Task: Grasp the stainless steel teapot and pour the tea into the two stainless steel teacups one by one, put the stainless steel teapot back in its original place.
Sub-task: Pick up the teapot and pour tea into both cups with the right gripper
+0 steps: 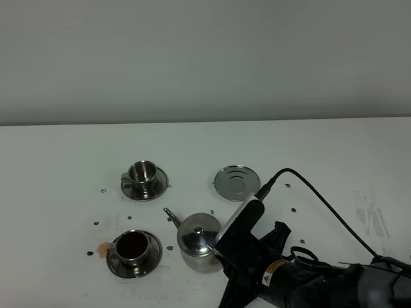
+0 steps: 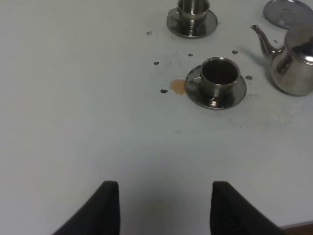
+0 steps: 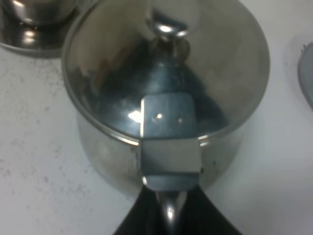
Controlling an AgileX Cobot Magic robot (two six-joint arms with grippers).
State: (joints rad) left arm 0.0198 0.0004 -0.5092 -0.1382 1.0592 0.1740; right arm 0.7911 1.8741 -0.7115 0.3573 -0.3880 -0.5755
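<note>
Pot handle: clamped between the jaws of right gripper (image 3: 168, 209). The teapot (image 1: 198, 240) is upright, directly ahead of that gripper, spout pointing away toward the 2 cups. It is just beside near cup (image 1: 133, 248), which holds dark tea; far cup (image 1: 142, 172) is beyond. The bare saucer (image 1: 236, 182) is apart from the pot. The left gripper (image 2: 164, 208) has its fingers spread, over the table (image 2: 73, 98).
</note>
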